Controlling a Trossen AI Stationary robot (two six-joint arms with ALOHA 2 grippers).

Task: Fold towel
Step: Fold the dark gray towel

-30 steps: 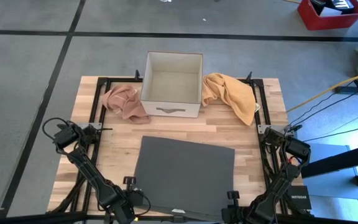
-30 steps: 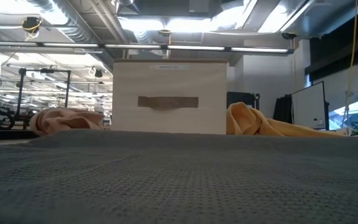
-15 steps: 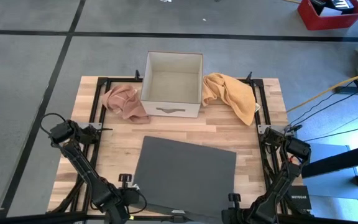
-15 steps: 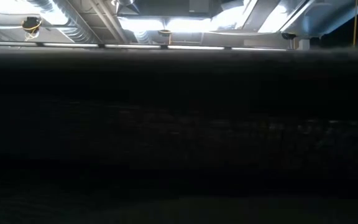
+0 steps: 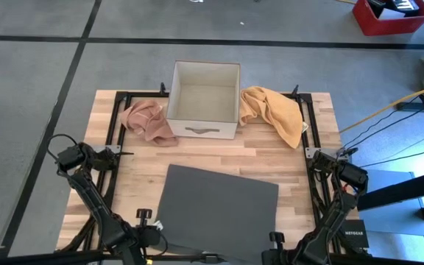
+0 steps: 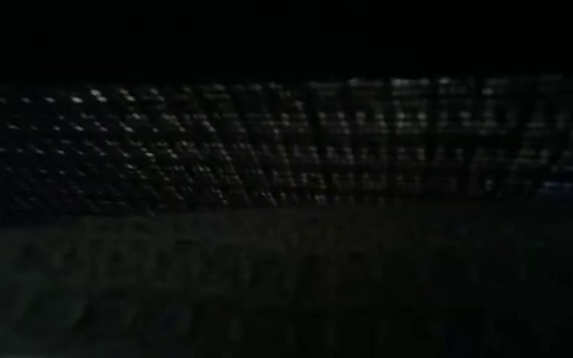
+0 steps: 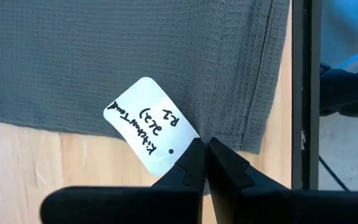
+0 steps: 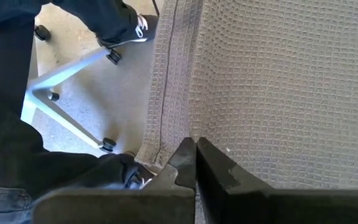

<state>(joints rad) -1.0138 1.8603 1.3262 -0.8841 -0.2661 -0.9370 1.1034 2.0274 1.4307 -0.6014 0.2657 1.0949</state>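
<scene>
Near edge of the grey towel point(image 5: 216, 210) now lifted off the bench point(image 5: 271, 151): left hand point(image 7: 205, 144) and right hand point(image 8: 195, 148) both pinched tight on its corners, starting the fold.

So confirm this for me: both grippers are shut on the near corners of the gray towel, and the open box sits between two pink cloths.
Not quite. In the high view the box sits between a pink cloth and an orange cloth. The rest holds: the left gripper and right gripper are shut on the gray towel at its near corners.
</scene>
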